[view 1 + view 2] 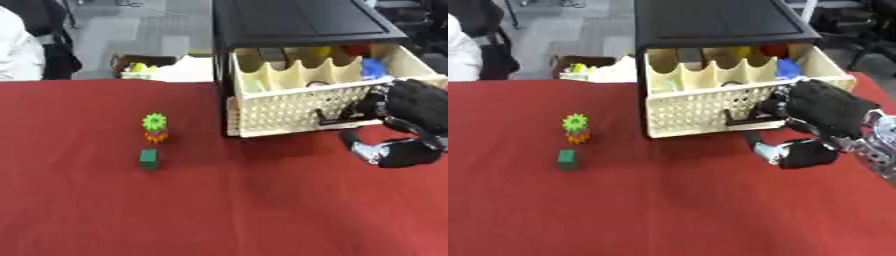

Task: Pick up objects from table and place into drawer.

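The cream drawer (710,107) sits pulled out of its black cabinet (710,22), w/ the right hand (820,117) curled on the dark front handle (750,120), prob. to hold it open for loading. 2 pieces wait well to the left: a green-and-orange gear stack (155,127) and, just below, a green block (149,158). Red cloth covers the counter (245,210); grey floor and clutter behind. Left hand isn't visible.

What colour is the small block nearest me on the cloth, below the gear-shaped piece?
Green. The small block lies on the red cloth, just below the gear-shaped piece; the left eye view shows it best.
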{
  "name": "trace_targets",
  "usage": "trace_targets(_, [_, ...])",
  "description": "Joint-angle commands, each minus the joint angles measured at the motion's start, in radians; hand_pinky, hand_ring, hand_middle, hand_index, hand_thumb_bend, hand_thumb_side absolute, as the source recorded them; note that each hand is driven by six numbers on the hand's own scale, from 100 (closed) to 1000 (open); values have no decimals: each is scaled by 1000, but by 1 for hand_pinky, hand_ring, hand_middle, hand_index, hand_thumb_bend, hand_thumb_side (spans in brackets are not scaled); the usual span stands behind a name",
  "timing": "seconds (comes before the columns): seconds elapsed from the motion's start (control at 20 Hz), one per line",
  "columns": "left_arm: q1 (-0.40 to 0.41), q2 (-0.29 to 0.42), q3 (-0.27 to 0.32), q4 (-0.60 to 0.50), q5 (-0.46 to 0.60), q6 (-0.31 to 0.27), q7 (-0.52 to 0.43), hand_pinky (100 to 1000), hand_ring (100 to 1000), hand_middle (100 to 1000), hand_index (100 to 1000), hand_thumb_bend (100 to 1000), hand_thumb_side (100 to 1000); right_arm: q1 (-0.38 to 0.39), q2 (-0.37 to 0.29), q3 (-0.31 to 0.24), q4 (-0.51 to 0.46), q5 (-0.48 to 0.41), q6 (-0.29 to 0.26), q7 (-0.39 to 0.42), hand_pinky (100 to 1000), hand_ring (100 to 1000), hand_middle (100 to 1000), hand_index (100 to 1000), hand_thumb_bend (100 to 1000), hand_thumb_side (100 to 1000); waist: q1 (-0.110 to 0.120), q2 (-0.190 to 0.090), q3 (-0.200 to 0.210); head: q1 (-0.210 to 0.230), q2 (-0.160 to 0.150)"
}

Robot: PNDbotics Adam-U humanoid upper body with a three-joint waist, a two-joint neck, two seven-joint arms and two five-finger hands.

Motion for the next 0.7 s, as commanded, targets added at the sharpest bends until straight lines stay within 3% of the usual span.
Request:
trace_targets(0.05, [-6, 10, 4, -18, 3, 1, 1, 720, 729, 686, 749, 100, 869, 4, -37, -12, -32, -3, 4, -1, 100, 100, 100, 675, 100, 1000, 0, -21, -1, 1, 0])
trace_targets(0.7, [-5, 9, 4, -18, 5, 0, 1, 720, 731, 687, 750, 100, 868, 39, -32, -22, -73, -66, 7, 65, 100, 100, 100, 667, 100, 1000, 4, -25, -6, 4, 1])
